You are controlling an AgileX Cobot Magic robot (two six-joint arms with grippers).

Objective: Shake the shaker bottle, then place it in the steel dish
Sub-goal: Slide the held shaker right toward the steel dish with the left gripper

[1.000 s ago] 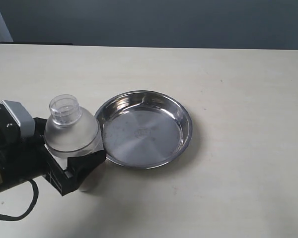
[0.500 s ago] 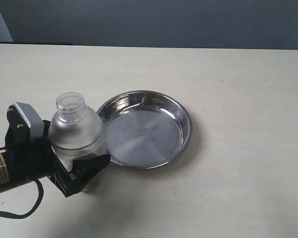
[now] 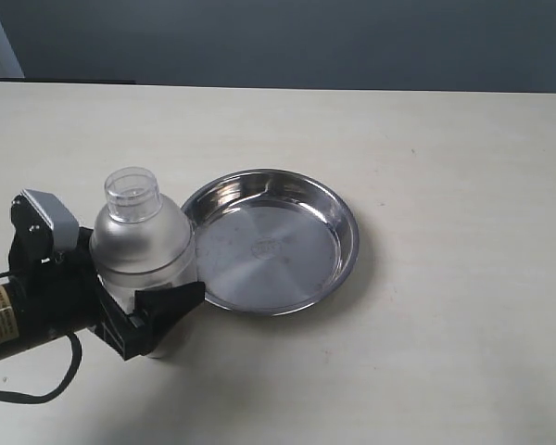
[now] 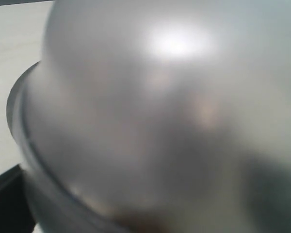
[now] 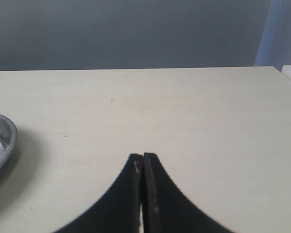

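Exterior view has the left gripper (image 3: 134, 278) open around the lower body of the clear plastic shaker bottle with frosted domed shoulder and small round cap (image 3: 141, 243). The bottle stands upright just beside the left rim of the round, shiny stainless-steel dish (image 3: 352, 243) on the pale tabletop (image 3: 445, 139); whether its base touches the tabletop I cannot tell. The right gripper (image 5: 143, 160) sits well apart, its fingers (image 5: 136, 194) pressed together on nothing. In my judgement the shake should be short and brisk with a firm grasp, since smooth plastic may slip. The base should then be lifted clear over the raised rim and lowered flat near the centre stamp before letting go. In the left wrist view the bottle is a blurred grey dome with a faint brownish tint low down.
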